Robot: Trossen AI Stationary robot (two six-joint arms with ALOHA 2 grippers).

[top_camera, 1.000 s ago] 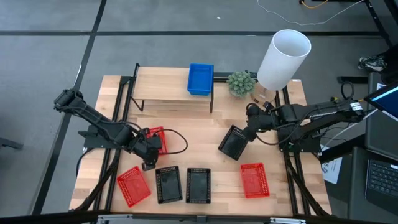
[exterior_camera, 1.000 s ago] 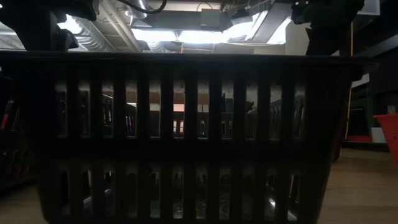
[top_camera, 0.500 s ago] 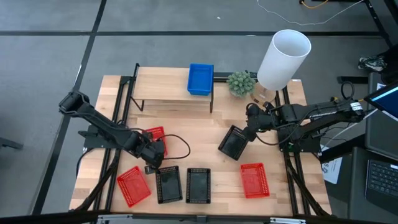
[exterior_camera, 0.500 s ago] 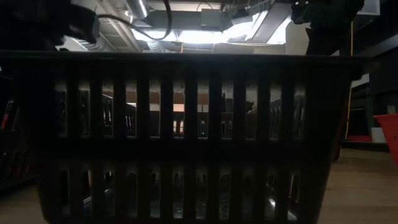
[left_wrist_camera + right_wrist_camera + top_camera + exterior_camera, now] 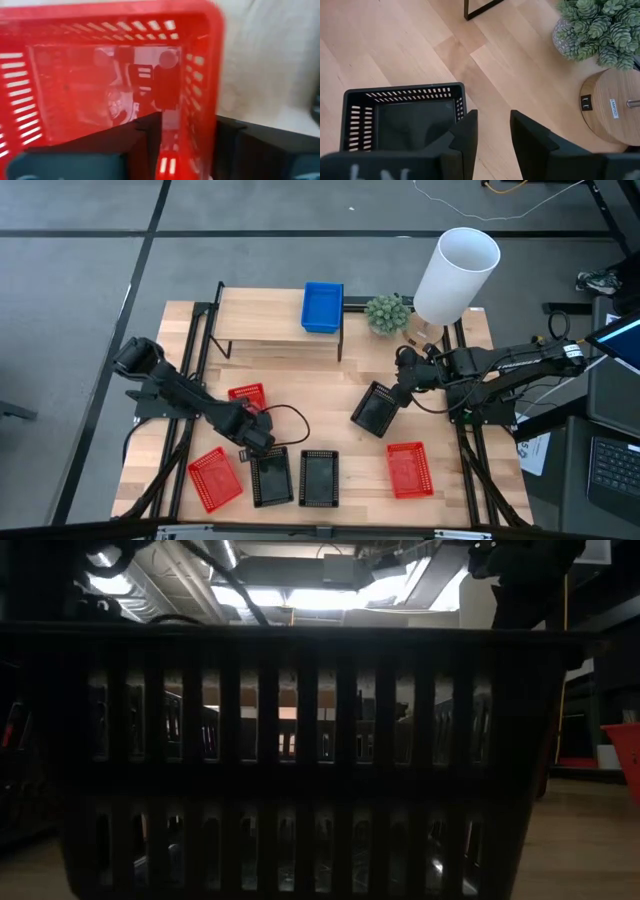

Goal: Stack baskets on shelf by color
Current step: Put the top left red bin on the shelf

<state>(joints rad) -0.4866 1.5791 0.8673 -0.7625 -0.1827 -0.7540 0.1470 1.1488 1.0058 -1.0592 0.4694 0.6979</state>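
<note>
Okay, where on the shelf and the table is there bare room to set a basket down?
The shelf is bare left of the blue basket. The table is bare in front of the shelf, between the left gripper and the tilted black basket. The front edge is crowded with red and black baskets.

Blue basket (image 5: 322,308) on the pale wood shelf (image 5: 262,322); three red baskets (image 5: 405,469) and three black ones (image 5: 319,477) (all slotted mesh) dot the light wood bench (image 5: 330,390). Green plant (image 5: 388,313), white lamp shade (image 5: 456,274).
</note>
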